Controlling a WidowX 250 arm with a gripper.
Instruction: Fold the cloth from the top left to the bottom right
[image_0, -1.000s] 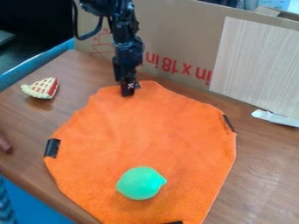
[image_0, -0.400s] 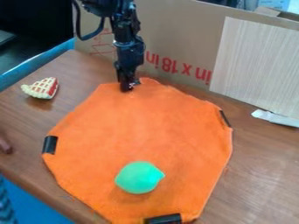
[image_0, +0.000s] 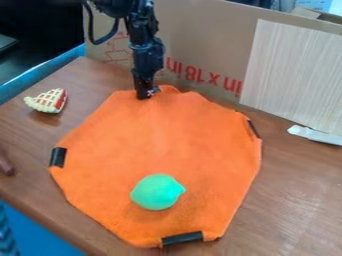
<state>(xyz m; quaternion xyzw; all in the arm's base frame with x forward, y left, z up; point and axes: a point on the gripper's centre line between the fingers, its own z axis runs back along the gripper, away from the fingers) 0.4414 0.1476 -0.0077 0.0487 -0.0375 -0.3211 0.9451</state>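
- Camera view: the orange cloth (image_0: 150, 137) has slid up the picture, toward the cardboard (image_0: 207, 30), since the earlier frames; its near edge, cut off by the bottom of the picture at first, now lies wholly in sight.
- The green lemon-shaped toy (image_0: 157, 192) has ridden along on the cloth and sits a little higher in the picture, resting on the near half of the fabric.
- Black patches on the cloth's edge have travelled too: the left one (image_0: 58, 157) and the right one (image_0: 253, 128) are both higher, and the near one (image_0: 182, 238) now shows in full, where only a sliver did.
- Pincer (image_0: 145, 95) has moved up the picture by a small amount, along with the cloth's far edge.
- The toy pie slice (image_0: 48, 101), on the table (image_0: 294, 200) to the left of the cloth, is where it was.
- The black arm (image_0: 143, 37) comes in from the top edge, left of centre, and hangs nearly straight down in front of the cardboard, the pincer pointing at the table.
- Pincer closed, nipping the far edge of the cloth; the fabric humps up just beside it, on the picture's right.
- The cloth lies spread on the table, unfolded.
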